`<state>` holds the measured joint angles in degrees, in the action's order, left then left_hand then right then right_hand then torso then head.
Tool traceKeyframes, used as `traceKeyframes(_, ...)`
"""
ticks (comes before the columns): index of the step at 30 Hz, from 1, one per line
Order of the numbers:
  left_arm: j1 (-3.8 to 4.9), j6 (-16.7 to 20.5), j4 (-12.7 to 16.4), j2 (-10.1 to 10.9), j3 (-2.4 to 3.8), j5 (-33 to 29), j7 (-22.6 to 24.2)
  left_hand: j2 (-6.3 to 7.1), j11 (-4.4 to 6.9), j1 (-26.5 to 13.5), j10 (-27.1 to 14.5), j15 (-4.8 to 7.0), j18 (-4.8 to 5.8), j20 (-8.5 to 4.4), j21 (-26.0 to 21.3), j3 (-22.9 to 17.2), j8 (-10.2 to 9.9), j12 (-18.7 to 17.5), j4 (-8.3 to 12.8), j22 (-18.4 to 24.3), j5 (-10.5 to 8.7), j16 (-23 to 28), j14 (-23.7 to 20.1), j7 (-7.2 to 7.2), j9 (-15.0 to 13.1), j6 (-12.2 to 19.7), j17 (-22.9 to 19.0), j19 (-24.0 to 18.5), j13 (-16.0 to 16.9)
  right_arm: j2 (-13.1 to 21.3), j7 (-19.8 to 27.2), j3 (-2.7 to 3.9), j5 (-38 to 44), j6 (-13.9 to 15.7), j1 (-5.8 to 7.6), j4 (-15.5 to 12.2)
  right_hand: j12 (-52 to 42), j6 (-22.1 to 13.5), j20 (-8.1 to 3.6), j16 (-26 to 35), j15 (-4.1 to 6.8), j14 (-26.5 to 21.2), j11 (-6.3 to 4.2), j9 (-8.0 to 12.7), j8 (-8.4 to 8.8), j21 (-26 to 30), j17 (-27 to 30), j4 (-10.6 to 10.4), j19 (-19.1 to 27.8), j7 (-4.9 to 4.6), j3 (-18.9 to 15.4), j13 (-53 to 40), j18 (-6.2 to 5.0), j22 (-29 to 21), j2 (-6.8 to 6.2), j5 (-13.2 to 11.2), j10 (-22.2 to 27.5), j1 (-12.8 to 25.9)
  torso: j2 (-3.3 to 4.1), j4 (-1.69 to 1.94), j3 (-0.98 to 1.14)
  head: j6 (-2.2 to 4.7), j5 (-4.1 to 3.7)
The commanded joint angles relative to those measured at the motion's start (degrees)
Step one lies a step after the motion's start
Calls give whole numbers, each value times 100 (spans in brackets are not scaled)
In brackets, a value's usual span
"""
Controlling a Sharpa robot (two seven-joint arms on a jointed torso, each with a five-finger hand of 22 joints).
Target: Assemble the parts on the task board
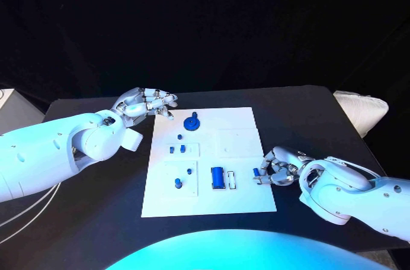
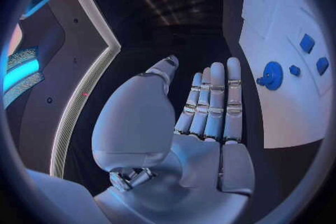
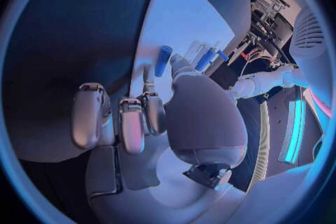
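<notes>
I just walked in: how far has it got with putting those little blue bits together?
Early on, I'd judge. Blue parts, including a round one and a cylinder, lie separately on the white task board. The right hand pinches a small blue piece at the board's edge. The left hand holds nothing.

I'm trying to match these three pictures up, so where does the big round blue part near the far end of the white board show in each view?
Head view: the round blue part sits near the task board's far edge, close to the left hand.
Left wrist view: it lies on the board to the right of the fingers.
Right wrist view: I cannot pick it out.
Shared landmark: the white task board.
</notes>
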<state>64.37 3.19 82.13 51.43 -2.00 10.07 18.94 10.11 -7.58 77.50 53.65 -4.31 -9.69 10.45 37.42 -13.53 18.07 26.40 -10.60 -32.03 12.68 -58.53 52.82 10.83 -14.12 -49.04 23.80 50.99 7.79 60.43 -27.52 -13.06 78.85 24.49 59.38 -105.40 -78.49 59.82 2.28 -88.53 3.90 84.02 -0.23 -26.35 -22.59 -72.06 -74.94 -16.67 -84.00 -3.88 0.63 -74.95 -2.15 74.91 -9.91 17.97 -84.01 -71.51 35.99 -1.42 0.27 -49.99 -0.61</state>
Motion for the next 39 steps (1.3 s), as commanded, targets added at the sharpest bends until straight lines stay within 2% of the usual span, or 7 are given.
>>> traceKeyframes(1, -1, -119, 15, -5, 4, -24, 2, -4, 2, 64, -23, -1, -72, -3, -25, -2, 22, 11, -28, 9, 11, -25, -23, -12, 5, -13, -9, 22, -10, -77, -94, -25, 94, -112, -63, 45, -28, 13, 1, -18, -2, 547, -13, 11, 19, -19, -1320, 18, -241, 3, 17, -861, -92, 1064, 46, 37, -96, -123, 0, -3, 4, -1, 1)
traceKeyframes(8, -1, -125, 17, 0, 4, -24, -4, -4, 2, 64, -23, -1, -72, -3, -25, -2, 22, 11, -28, 9, 11, -25, -23, -12, 5, -13, -9, 22, -10, -260, -155, -24, 280, -188, -132, 158, -16, 19, -22, -21, 18, 549, -32, 31, 67, -12, -1329, 47, -249, 19, 345, -865, -90, 1068, 44, -145, -92, -701, -3, -1, 2, -1, -4)
traceKeyframes(19, -1, -134, 20, 10, 4, -18, -29, -12, 2, 77, -25, 0, -72, -4, -27, -8, 25, 12, -31, 11, 11, -26, -23, -12, 6, -18, -10, 25, -11, -354, -334, -23, 657, -547, -152, 260, 51, 87, -26, -20, 12, 550, -21, 110, 179, 12, -1337, 79, -250, -3, 1163, -847, -90, 1075, -265, 58, -51, -1270, -8, -1, -5, -1, 9)
traceKeyframes(21, -1, -143, 20, 10, 4, -17, -38, -12, 2, 77, -25, 0, -72, -4, -27, -8, 25, 12, -31, 11, 11, -26, -23, -12, 6, -18, -10, 25, -11, -360, -356, -23, 687, -601, -153, 265, 26, 125, -26, -73, 8, 570, -14, 130, 206, -74, -1407, 101, -271, -16, 1565, -867, -74, 1104, -388, 334, -63, -1323, -5, 3, -2, -1, 11)
traceKeyframes(28, -1, -149, 23, 13, 4, -14, -50, -17, 1, 86, -27, 0, -73, -4, -30, -12, 26, 12, -33, 11, 11, -26, -23, -10, 8, -22, -10, 27, -11, -372, -379, -23, 717, -465, -153, 215, -14, 165, -28, -97, 14, 579, -22, 106, 196, -152, -1441, 160, -291, -9, 2132, -895, -62, 1134, -525, 803, -92, -1128, -6, 1, 0, -1, 14)
traceKeyframes(32, -1, -157, 26, 14, 4, -20, -61, -20, 1, 89, -27, 0, -73, -4, -31, -14, 28, 13, -35, 12, 11, -26, -23, -9, 8, -25, -11, 29, -12, -341, -319, -22, 610, -200, -151, 124, -115, 158, -51, -147, 39, 598, -48, 3, 105, -334, -1506, 268, -333, 18, 2506, -953, -33, 1179, -558, 1443, -156, -822, -2, -5, 1, -1, 23)
traceKeyframes(39, -1, -158, 22, 11, 4, -24, -74, -20, 1, 89, -27, 0, -73, -4, -31, -14, 28, 13, -35, 12, 11, -26, -23, -9, 8, -25, -11, 29, -12, -242, -162, -18, 173, 274, -58, -93, -170, 130, -65, -147, 53, 598, -61, -85, 28, -469, -1506, 364, -360, 35, 2682, -985, -11, 1208, -544, 1606, -194, -588, -9, -1, -2, -1, 8)
